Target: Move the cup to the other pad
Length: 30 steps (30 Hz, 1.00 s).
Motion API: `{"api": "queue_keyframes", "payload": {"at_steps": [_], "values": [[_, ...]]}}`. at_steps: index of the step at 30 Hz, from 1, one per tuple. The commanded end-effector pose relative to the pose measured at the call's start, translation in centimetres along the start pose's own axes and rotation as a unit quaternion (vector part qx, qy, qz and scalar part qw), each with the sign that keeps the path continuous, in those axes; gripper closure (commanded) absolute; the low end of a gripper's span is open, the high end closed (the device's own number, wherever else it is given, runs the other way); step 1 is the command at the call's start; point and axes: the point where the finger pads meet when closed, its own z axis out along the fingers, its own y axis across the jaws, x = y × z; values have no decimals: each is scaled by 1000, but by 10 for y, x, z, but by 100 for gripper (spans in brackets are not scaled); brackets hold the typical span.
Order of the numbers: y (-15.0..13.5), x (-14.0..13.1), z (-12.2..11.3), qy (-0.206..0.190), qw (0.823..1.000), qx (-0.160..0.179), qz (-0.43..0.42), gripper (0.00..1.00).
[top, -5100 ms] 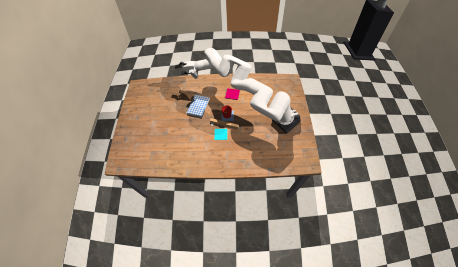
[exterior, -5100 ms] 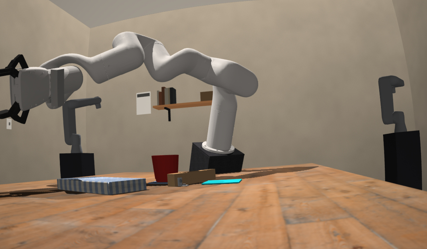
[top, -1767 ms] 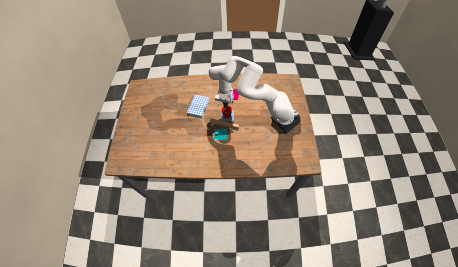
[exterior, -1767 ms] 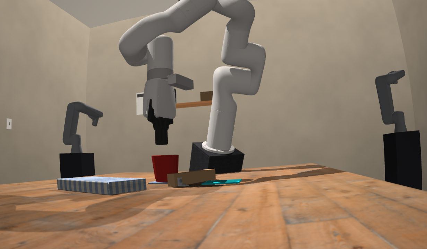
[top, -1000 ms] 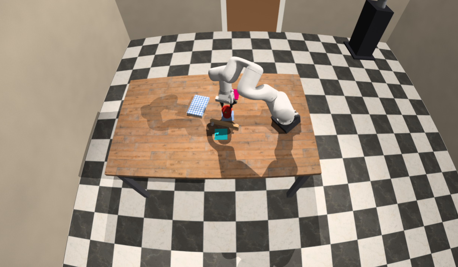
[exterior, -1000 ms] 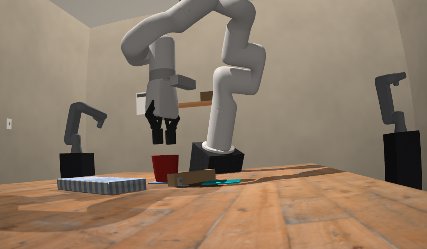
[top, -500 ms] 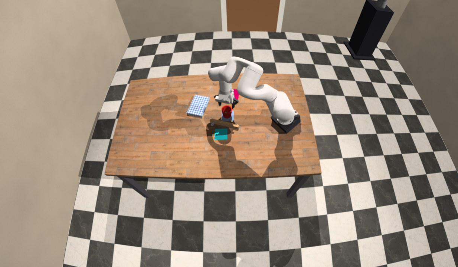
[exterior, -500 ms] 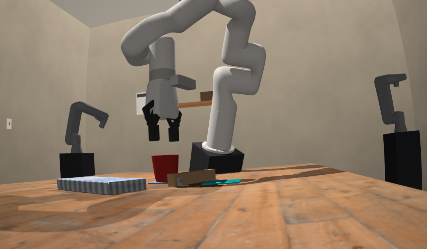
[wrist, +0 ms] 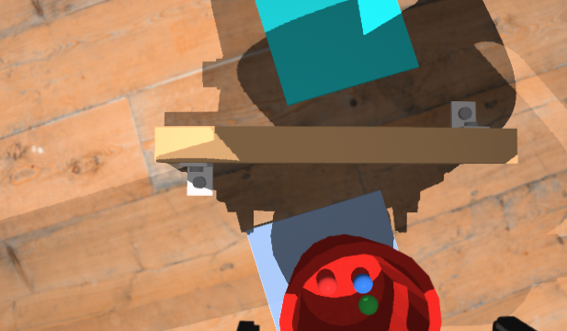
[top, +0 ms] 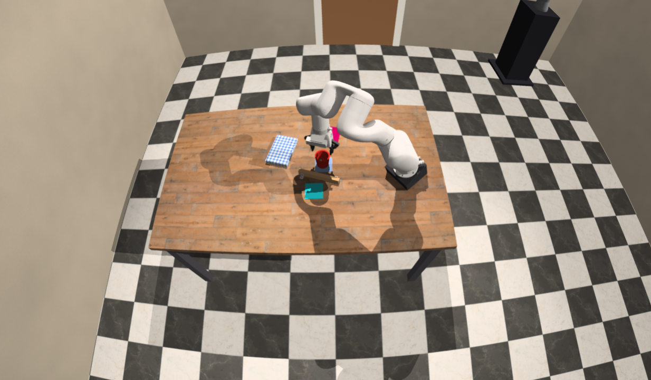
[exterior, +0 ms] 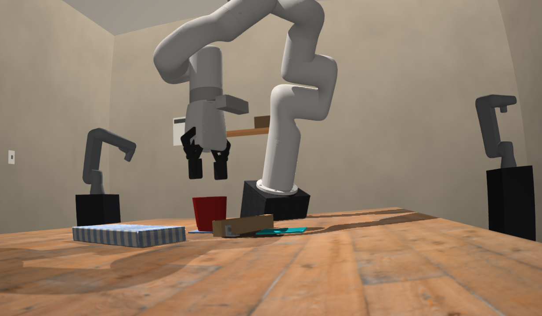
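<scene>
A red cup [exterior: 209, 212] stands upright on a pale blue pad [wrist: 320, 230]; it also shows in the overhead view [top: 322, 159] and the wrist view [wrist: 361, 285]. Three marbles, red, blue and green [wrist: 368, 305], lie in it. A wooden rail [wrist: 338, 144] on two grey brackets lies between the blue pad and a teal pad [wrist: 338, 46]. My gripper [exterior: 204, 169] is open and empty. It hangs a little above the cup, clear of its rim. Only the fingertips show at the bottom edge of the wrist view.
A blue-and-white checked flat box [top: 280, 150] lies left of the cup. A magenta object [top: 335, 134] sits behind the gripper, mostly hidden by the arm. The arm's black base [top: 406, 173] stands to the right.
</scene>
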Motion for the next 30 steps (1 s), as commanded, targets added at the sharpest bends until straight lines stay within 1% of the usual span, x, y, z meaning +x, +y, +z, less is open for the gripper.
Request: {"api": "queue_keyframes", "payload": {"at_steps": [1, 8, 15, 17, 30], "values": [[1, 0, -1, 0, 1000, -1, 0, 0], [1, 0, 2, 0, 1000, -1, 0, 0], [1, -1, 18, 0, 1000, -2, 0, 0], [1, -1, 18, 0, 1000, -2, 0, 0], [2, -1, 62, 0, 1000, -2, 0, 0]]}}
